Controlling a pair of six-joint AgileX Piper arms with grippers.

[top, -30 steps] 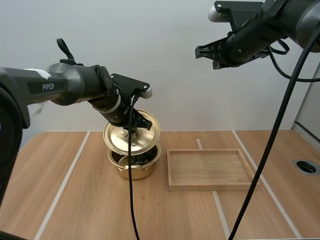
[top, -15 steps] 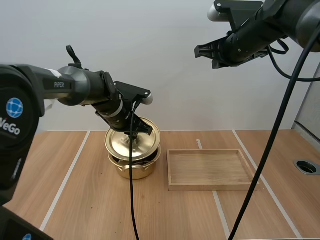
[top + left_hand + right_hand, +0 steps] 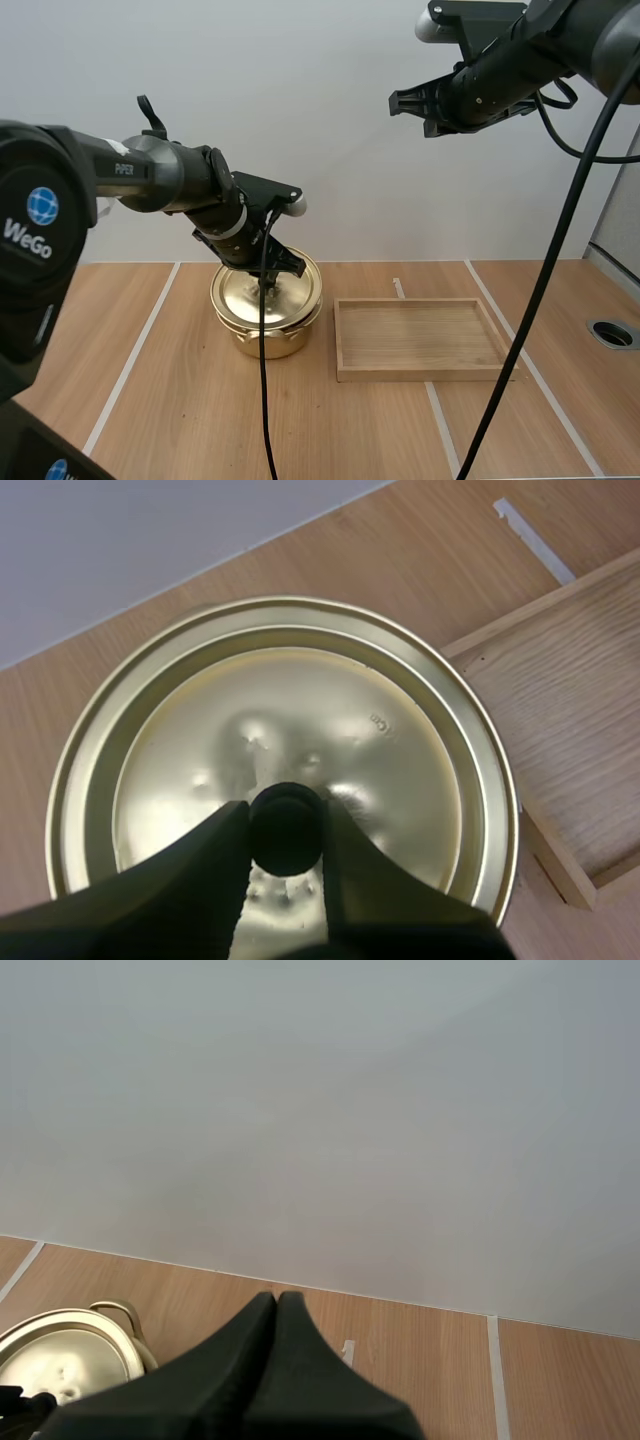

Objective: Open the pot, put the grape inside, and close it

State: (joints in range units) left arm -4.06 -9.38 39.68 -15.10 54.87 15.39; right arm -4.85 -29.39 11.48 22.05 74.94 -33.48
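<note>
A golden pot (image 3: 265,338) stands on the table left of centre, with its golden lid (image 3: 262,292) held tilted over it. My left gripper (image 3: 272,282) is shut on the lid's black knob (image 3: 286,827), its fingertips pinching the knob from both sides over the lid (image 3: 290,750). The pot's inside is hidden under the lid. My right gripper (image 3: 398,103) hangs high above the table at the upper right, its fingers (image 3: 275,1360) lying together as one dark wedge with nothing in them. From there the lid (image 3: 65,1355) and a pot handle (image 3: 125,1315) show far below.
A shallow wooden tray (image 3: 420,337) lies right of the pot, its near corner (image 3: 560,770) close beside the lid. Pale tape lines (image 3: 130,365) run across the wooden table. A round hole (image 3: 612,333) sits at the table's far right edge.
My left gripper has lowered the lid from a tilted hold above the pot to a less tilted one nearer the rim, covering the dark contents. The right arm has stayed still.
</note>
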